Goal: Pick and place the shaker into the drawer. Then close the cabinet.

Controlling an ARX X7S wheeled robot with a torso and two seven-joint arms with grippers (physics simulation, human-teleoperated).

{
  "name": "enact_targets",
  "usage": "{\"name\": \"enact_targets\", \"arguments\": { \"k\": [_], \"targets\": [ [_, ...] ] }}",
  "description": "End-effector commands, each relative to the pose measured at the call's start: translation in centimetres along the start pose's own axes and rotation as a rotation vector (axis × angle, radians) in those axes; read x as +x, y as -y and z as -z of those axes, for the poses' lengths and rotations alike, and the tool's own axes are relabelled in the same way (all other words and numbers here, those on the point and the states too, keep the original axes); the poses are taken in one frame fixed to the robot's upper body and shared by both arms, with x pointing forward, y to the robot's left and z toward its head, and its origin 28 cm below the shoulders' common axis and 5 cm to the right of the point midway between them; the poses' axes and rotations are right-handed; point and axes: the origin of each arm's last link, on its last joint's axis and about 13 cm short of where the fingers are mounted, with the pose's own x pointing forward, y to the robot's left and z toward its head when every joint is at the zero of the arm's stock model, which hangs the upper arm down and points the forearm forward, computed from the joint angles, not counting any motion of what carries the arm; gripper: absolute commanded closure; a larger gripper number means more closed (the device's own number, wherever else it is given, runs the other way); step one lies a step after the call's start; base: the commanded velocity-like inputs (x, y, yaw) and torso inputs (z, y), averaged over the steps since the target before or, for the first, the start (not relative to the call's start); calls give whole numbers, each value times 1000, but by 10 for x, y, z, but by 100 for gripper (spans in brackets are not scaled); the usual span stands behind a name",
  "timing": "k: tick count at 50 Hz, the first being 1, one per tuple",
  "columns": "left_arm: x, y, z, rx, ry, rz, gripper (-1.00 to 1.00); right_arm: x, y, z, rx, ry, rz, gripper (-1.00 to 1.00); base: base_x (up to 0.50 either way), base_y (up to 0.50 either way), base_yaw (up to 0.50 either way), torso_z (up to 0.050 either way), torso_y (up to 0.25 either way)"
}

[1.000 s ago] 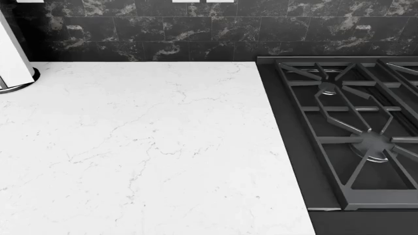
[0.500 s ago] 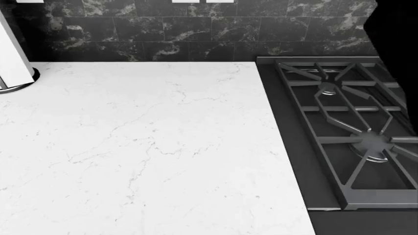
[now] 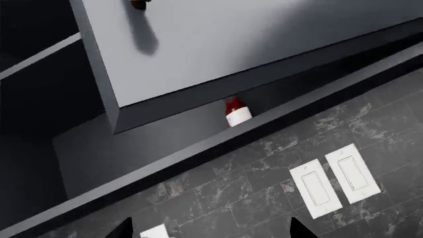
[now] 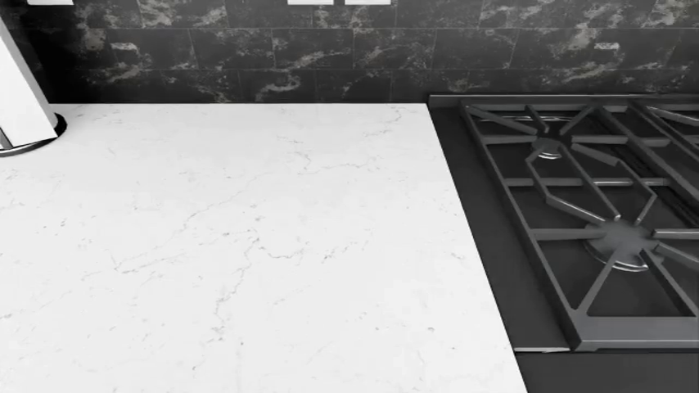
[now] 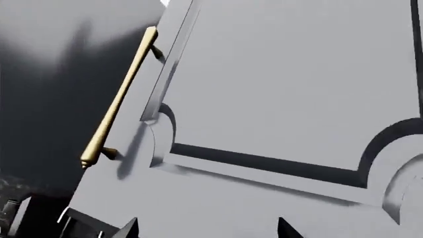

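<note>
Marble countertop [image 4: 241,246] fills most of the head view, with a gas stove [image 4: 590,221] along its right edge and a white cylinder on a chrome base [image 4: 22,98] at its back left corner. The shaker shows in the left wrist view, but the drawer shows in no view, so where the drawer lies cannot be told; the search for the shaker, I judge, is over.

Both arms are raised out of the head view. Left wrist camera looks up at a cabinet with an open door [image 3: 218,44], the red-capped shaker [image 3: 236,112] on its shelf [image 3: 165,148], and white wall switches [image 3: 334,179] on the dark tile below. Left gripper [image 3: 210,230] shows two fingertips spread wide, holding nothing.

Right wrist camera faces a grey panelled door [image 5: 284,99] with a brass bar handle [image 5: 119,99]. Right gripper [image 5: 207,229] likewise stands spread and empty, probably lifted clear so the head can scan the counter.
</note>
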Motion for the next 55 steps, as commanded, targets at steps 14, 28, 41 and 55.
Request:
{"name": "enact_targets", "arguments": {
  "k": [14, 28, 41, 55],
  "targets": [
    [21, 61, -96, -30, 366, 477, -100, -140, 24, -39, -219, 65, 601, -100, 0, 0, 0, 0, 0],
    [82, 34, -163, 131, 563, 445, -100, -147, 26, -40, -212, 62, 624, -100, 0, 0, 0, 0, 0],
    [177, -26, -201, 220, 625, 124, -100, -147, 25, -35, -217, 32, 630, -100, 0, 0, 0, 0, 0],
    [243, -11, -79, -30, 15, 23, -100, -153, 23, -23, -201, -26, 631, -100, 0, 0, 0, 0, 0]
  ]
}}
